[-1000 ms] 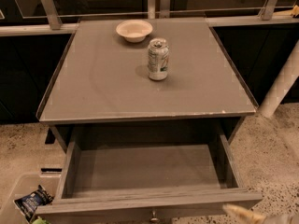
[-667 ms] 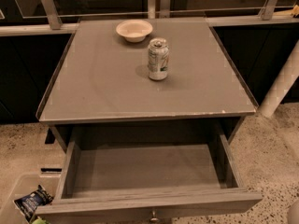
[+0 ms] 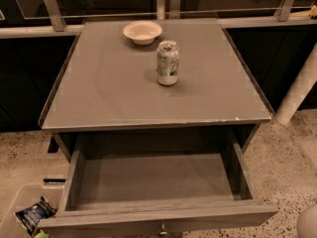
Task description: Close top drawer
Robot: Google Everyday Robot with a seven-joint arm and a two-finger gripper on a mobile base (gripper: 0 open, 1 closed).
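The top drawer of the grey cabinet stands pulled far out toward me. Its inside is bare. The flat front panel runs along the bottom edge of the view, with the small round metal knob at its centre, partly cut off. My gripper is out of view. Only a pale rounded shape shows at the bottom right corner, to the right of the drawer front and apart from it.
A cream bowl and an upright soda can stand on the cabinet top. A clear bin with a blue packet sits on the floor at the bottom left. A white post leans at the right. Dark glass panels and rails stand behind.
The pale gripper fingers that lay over the drawer front's right end a second ago have drawn off to the right and out of view. The drawer has stayed open.
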